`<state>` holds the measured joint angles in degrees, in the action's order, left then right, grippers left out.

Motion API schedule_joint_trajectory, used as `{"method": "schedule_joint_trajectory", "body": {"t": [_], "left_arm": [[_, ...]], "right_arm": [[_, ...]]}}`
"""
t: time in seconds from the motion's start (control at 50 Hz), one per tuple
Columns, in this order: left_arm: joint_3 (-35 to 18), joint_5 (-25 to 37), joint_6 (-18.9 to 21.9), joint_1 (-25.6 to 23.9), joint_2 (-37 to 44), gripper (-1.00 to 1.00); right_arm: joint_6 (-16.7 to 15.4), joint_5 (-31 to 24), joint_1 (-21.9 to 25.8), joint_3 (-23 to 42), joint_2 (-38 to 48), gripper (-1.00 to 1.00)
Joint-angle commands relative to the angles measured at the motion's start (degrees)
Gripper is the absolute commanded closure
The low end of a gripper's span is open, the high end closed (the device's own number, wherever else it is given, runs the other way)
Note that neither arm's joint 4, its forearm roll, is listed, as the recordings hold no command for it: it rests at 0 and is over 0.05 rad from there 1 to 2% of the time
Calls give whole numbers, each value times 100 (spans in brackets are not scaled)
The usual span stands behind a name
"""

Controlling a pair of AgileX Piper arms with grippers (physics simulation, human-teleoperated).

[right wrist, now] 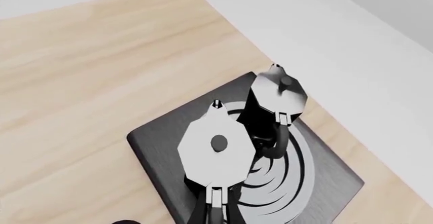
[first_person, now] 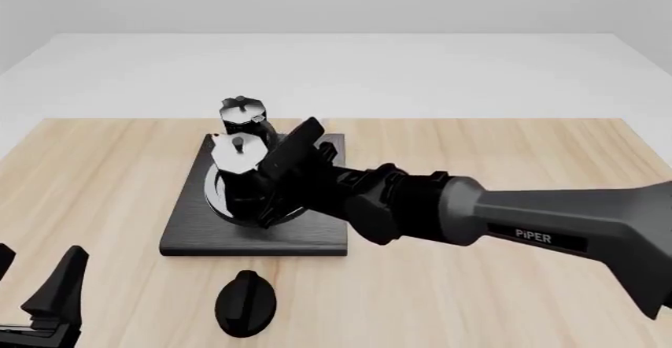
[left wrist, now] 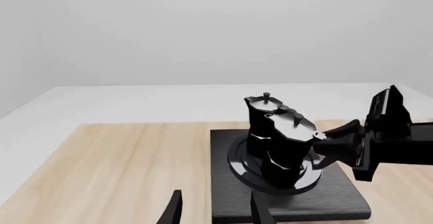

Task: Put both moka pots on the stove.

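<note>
Object count on the table.
Two moka pots [first_person: 242, 115] [first_person: 239, 167], one stove [first_person: 255, 234], one black oval knob [first_person: 245, 303], two robot arms, one wooden table [first_person: 504, 285].

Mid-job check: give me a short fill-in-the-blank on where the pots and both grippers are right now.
1. Both moka pots stand on the ___.
2. The right gripper is at the ___ pot's handle.
3. The left gripper holds ___.
4. The black oval knob lies on the ___.

Missing words: stove; nearer; nothing; table
</note>
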<state>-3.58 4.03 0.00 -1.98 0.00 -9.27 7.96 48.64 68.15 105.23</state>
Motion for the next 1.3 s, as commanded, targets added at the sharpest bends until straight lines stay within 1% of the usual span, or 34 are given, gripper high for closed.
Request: {"method": "schedule_joint_trajectory", "body": {"t": [0.02, 0.42, 1.02, 1.3], "left_arm": [[0, -1, 0, -1, 0, -100], [0, -1, 0, 1, 0, -100], [0, 1, 0, 0, 0, -100], [0, 1, 1, -1, 0, -100]], "right_arm": [[60, 82, -14, 140, -54, 100], [-15, 80, -121, 210, 50, 100], [10, 126, -177, 254, 237, 100], [89, 150, -160, 232, 205, 100]]}}
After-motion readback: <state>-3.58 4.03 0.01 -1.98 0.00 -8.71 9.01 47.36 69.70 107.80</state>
